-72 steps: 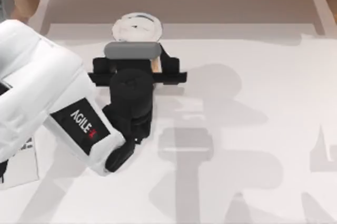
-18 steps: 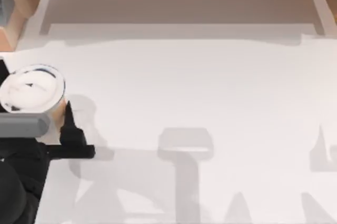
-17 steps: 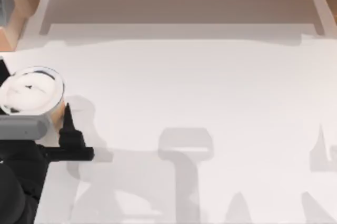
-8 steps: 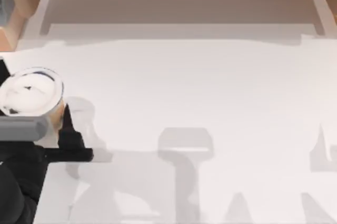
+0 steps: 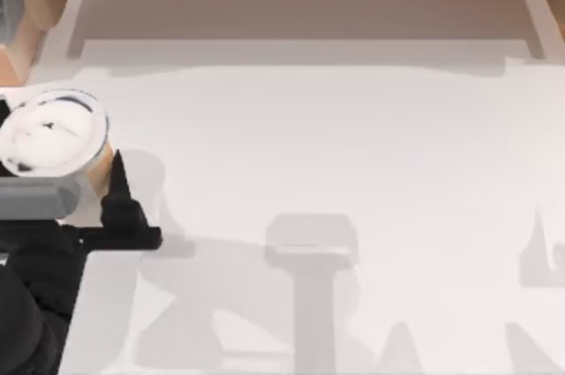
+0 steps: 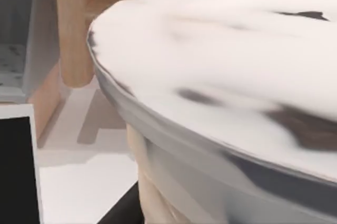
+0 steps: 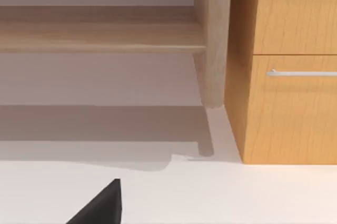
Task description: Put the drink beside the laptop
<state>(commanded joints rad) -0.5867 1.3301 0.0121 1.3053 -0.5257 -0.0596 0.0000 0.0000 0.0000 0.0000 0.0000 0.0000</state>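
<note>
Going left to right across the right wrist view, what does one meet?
Black gripper finger tip low in the picture → round pale wooden leg → orange-brown wooden cabinet with its silver bar handle.

white table [image 5: 353,146], drink [image 5: 53,132] at left edge.

drink [image 6: 221,76] lid close up (white, dark smudges), laptop [image 6: 16,166] screen edge

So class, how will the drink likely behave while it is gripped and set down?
The drink looks tall under a wide lid, so probably tips easily. Its clear plastic wall may flex or slip under the left gripper. The milk tea filling probably makes it fairly heavy.
</note>
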